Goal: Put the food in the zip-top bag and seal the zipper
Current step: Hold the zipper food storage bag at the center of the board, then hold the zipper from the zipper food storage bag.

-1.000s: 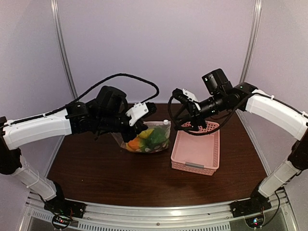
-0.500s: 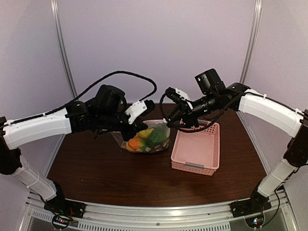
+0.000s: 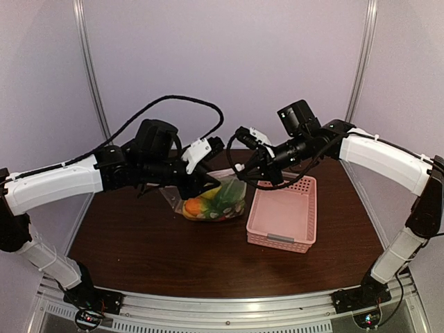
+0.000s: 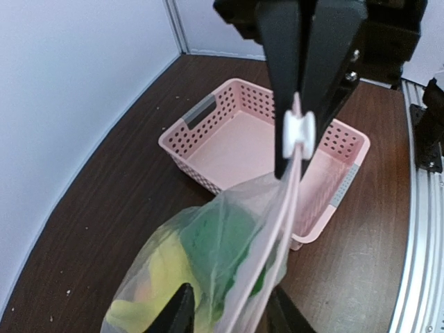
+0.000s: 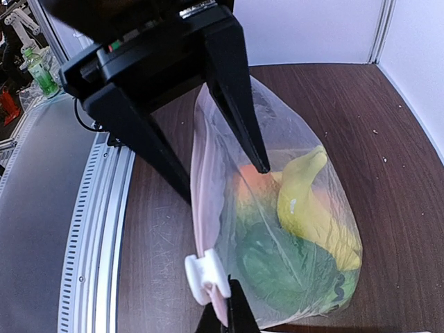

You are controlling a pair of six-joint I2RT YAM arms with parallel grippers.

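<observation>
Right wrist cam is basically all zip-top bag (image 5: 277,208), held up off the dark wood table (image 5: 416,159) and stuffed with food. You can make out the yellow banana (image 5: 305,201), something orange (image 5: 250,187) behind it and a green piece (image 5: 277,263) lower down. The zipper (image 5: 202,208) runs down the bag's left edge with the white slider (image 5: 206,277) right at the right end effector (image 5: 225,316), whose fingertips pinch the strip there. The left end effector (image 5: 222,173) has black fingers straddling the bag's far end.

clear bag (image 3: 211,201), food (image 5: 298,229) inside, upright
</observation>
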